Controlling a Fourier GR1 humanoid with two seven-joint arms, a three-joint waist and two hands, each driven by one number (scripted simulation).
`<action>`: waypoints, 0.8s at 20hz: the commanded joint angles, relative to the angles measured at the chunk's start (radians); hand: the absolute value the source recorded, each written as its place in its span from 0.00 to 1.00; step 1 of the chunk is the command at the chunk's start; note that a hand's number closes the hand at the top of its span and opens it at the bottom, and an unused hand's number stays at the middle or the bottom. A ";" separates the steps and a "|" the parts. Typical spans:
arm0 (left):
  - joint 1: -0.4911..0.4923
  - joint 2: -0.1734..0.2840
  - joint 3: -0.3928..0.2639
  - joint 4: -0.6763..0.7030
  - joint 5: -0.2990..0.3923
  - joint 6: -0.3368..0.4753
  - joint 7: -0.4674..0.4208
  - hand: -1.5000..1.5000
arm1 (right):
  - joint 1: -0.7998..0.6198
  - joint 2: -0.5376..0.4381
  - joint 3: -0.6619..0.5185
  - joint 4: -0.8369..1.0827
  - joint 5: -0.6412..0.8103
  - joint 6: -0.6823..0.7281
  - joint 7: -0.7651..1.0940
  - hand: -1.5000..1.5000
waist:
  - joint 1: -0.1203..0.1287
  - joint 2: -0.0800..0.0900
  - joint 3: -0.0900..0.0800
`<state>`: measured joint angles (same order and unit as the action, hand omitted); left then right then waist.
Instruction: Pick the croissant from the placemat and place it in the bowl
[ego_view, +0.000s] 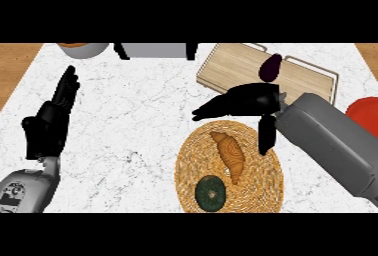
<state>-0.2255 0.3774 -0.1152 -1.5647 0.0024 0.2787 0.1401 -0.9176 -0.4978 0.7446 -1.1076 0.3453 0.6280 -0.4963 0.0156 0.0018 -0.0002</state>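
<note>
A golden-brown croissant (229, 155) lies lengthwise on the round woven placemat (192, 160) at the lower middle of the counter. My right hand (251, 97) hovers just above the placemat's far edge, fingers spread and pointing left, thumb (266, 134) hanging down beside the croissant's right side without touching it. It holds nothing. The bowl (83, 48) with an orange inside shows only partly at the top left edge. My left hand (50, 120) rests open at the left, fingers up.
A dark green round vegetable (210, 194) sits on the placemat's near part. A wooden cutting board (236, 67) with a dark purple eggplant (271, 67) lies at the upper right. A red object (365, 114) peeks in at the right edge; a grey appliance (156, 49) stands at the top.
</note>
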 joint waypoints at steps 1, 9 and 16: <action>0.041 -0.008 -0.002 -0.004 -0.020 0.001 -0.017 0.50 | -0.026 -0.010 0.050 -0.025 0.055 0.126 -0.025 0.00 | -0.006 -0.003 0.000; 0.002 -0.009 0.036 -0.023 -0.025 -0.034 0.038 0.50 | 0.038 0.088 0.106 0.037 0.244 0.033 0.061 0.00 | -0.008 -0.001 0.000; -0.018 -0.067 0.023 0.003 -0.080 -0.029 0.039 0.50 | 0.078 0.186 0.066 0.161 0.361 -0.037 0.002 0.00 | -0.007 0.000 0.000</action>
<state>-0.2304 0.3377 -0.0831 -1.5739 -0.0468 0.2465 0.1672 -0.8518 -0.3724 0.8249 -1.0202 0.6387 0.6057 -0.4559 0.0080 0.0012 0.0001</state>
